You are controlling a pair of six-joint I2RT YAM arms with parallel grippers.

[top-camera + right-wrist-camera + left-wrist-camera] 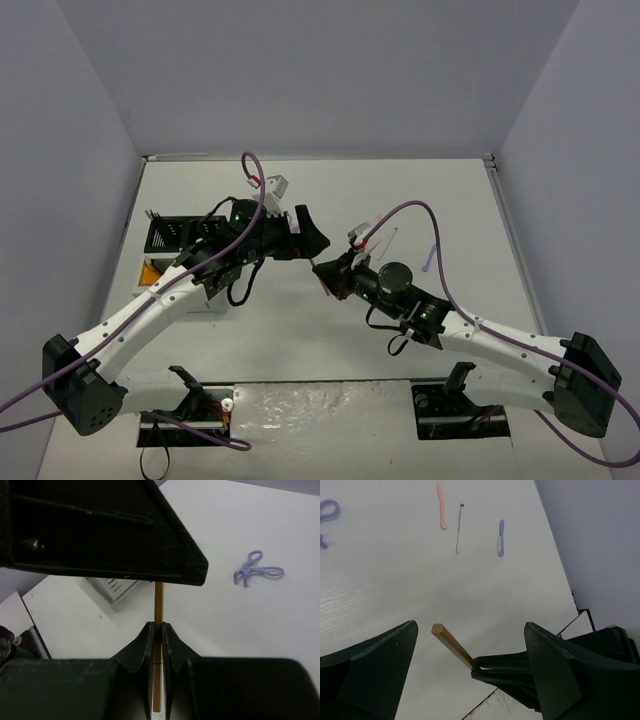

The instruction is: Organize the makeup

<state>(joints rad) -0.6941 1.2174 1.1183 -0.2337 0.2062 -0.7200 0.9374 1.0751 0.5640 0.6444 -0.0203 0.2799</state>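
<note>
My right gripper (157, 630) is shut on a tan stick (159, 605) and holds it above the table; both also show in the left wrist view, the gripper (485, 665) and the stick (451, 644). My left gripper (470, 630) is open, and the stick's free end sits between its fingers, touching neither. In the top view the two grippers, left (312, 240) and right (322, 270), meet mid-table. On the table lie a pink tool (441, 505), a thin white pencil (459, 527), a lilac tool (501, 537) and a purple scissor-like tool (257, 570).
The black-and-white slotted organizer (170, 235) stands at the left, partly hidden by my left arm, with something orange (150, 270) at its near side. Grey walls close the table on three sides. The lilac tool (430, 258) lies right of my right gripper.
</note>
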